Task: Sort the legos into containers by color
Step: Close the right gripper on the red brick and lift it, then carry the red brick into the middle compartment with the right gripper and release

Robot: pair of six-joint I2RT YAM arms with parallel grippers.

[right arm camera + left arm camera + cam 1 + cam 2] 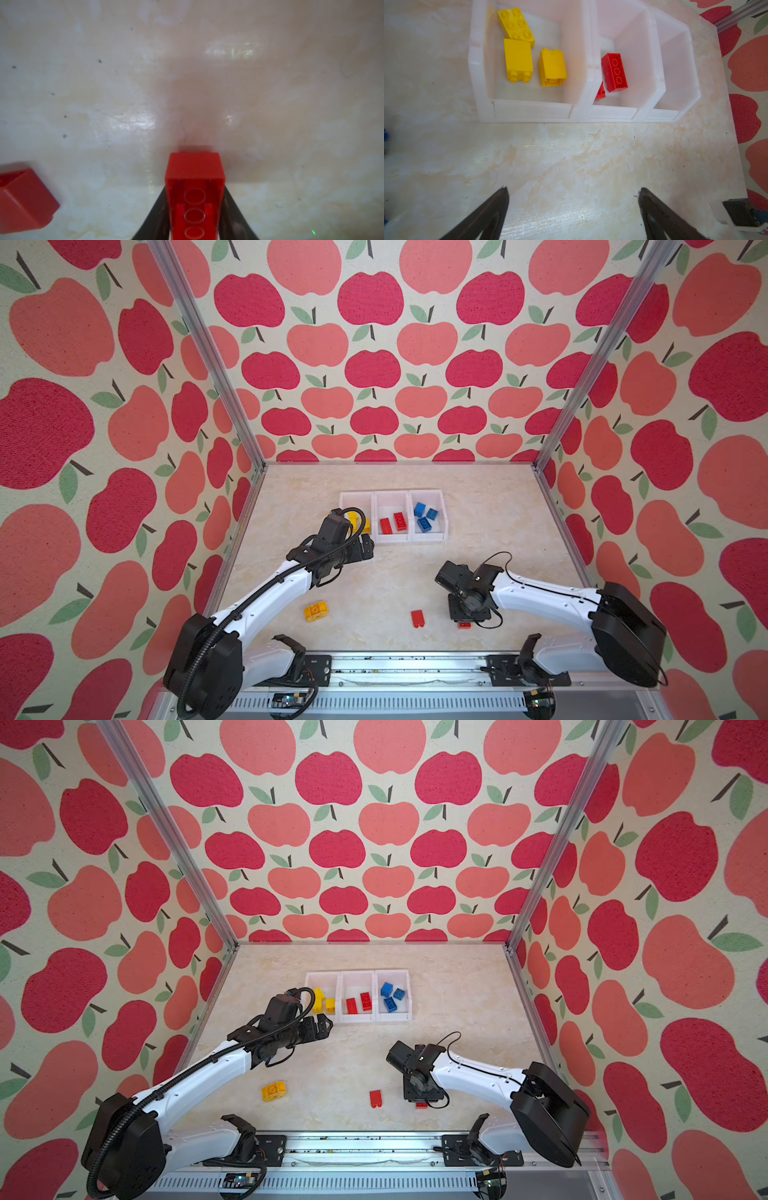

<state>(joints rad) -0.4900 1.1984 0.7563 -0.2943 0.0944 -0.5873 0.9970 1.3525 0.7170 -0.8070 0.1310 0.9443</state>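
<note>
The three joined white containers (391, 492) stand at the back middle in both top views. The left one (529, 110) holds three yellow legos (518, 60), the middle one two red legos (392, 524), the right one three blue legos (424, 516). My left gripper (368, 546) hovers open and empty just in front of the left bin, its fingertips (504, 195) wide apart. My right gripper (194, 187) points down at the table, shut on an oblong red brick (194, 170) lying underside up. A second red brick (417, 618) and a rounded yellow piece (316, 611) lie loose near the front.
The loose red brick (22, 199) lies close beside the held one. Apple-patterned walls and metal posts (552, 448) enclose the marbled table (395, 572). A metal rail (395, 668) with both arm bases runs along the front edge.
</note>
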